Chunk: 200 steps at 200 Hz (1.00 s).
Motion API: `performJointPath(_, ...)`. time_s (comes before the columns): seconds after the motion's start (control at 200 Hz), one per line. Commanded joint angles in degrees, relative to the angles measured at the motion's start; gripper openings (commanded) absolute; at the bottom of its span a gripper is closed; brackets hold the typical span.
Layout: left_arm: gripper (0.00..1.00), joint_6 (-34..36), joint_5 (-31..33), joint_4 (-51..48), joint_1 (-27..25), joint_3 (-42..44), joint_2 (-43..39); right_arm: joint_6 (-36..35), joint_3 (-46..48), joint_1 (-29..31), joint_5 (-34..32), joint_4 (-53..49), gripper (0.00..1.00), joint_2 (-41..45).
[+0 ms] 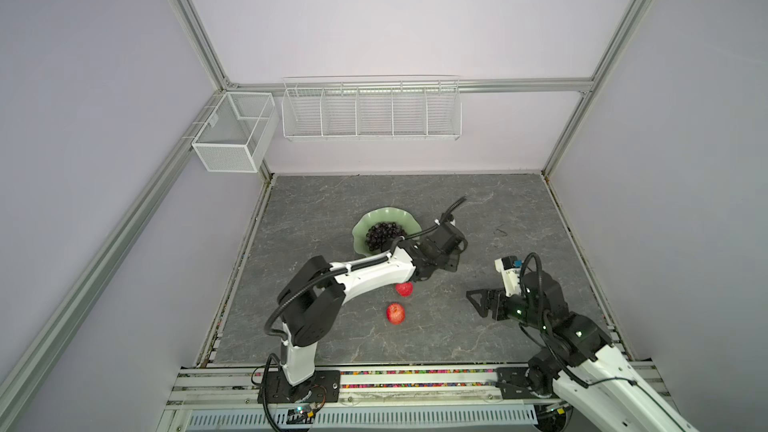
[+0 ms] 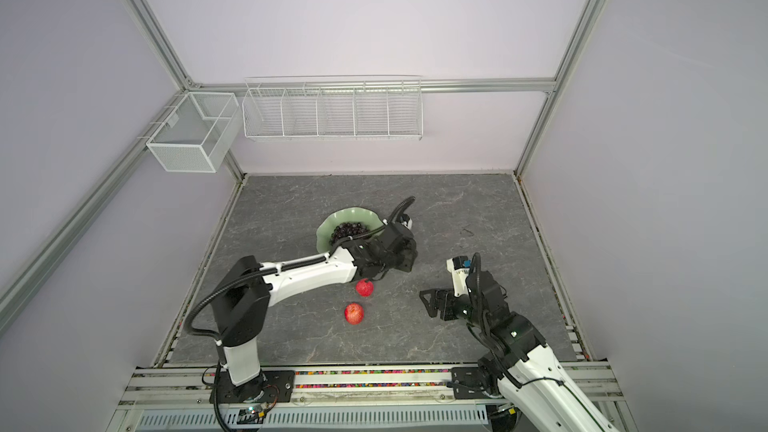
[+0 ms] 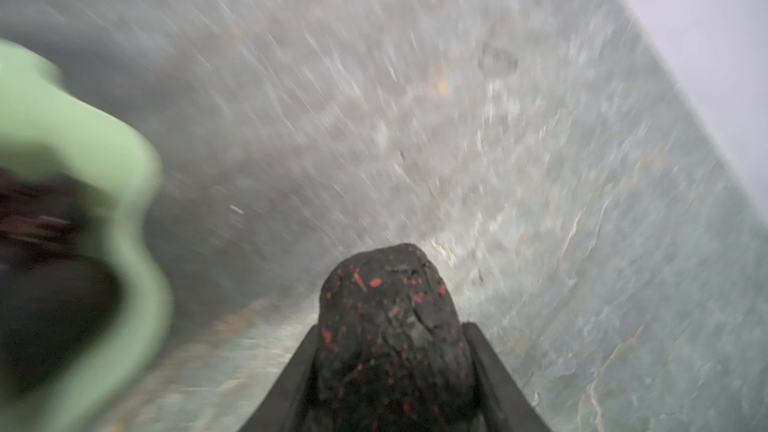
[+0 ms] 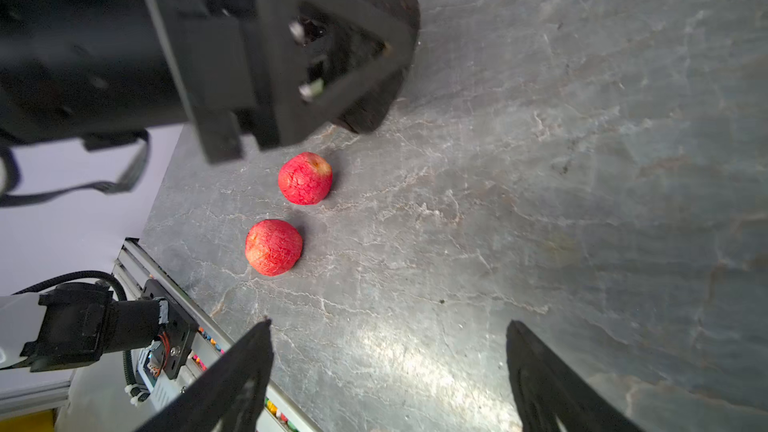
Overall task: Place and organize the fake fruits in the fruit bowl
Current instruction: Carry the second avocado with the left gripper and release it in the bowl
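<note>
Right pincer wide apart, left pincer clamping avocado, grapes in bowl

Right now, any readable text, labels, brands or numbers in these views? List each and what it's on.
No text can be read in any view.
Tag on the white mesh basket: too small to read.
Circuit board at the left arm's base: any print is too small to read.
Avocado: red flecks only, no lettering.
</note>
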<state>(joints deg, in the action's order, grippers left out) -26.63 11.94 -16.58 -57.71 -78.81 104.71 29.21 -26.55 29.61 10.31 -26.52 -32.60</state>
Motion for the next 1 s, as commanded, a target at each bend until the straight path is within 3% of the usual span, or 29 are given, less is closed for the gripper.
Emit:
performJointPath(0.0,0.38,6.23,3.13,2.72,4.4,2.95,-3.28,-4.64,-3.69,-0.21,2.35,7.22,0.89,-5.23)
performJointPath(0.305,0.38,-0.67,5.75,4.74,12.12,3.74,-0.32,-5.54,-7.88,-0.16,3.93,12.26,0.89,-15.01)
performJointPath(0.445,0.39,-3.83,3.17,6.94,14.87,4.21,1.99,-6.28,-8.87,-0.19,3.93,11.68,0.89,-16.14)
performJointPath(0.815,0.43,-5.51,0.52,4.31,16.62,-1.75,8.6,-8.02,-10.37,-0.09,4.97,11.22,0.88,-18.11)
performJointPath(0.995,0.57,-5.22,0.39,3.03,16.58,-2.92,8.7,-8.37,-10.32,-0.13,4.8,10.53,0.89,-17.64)
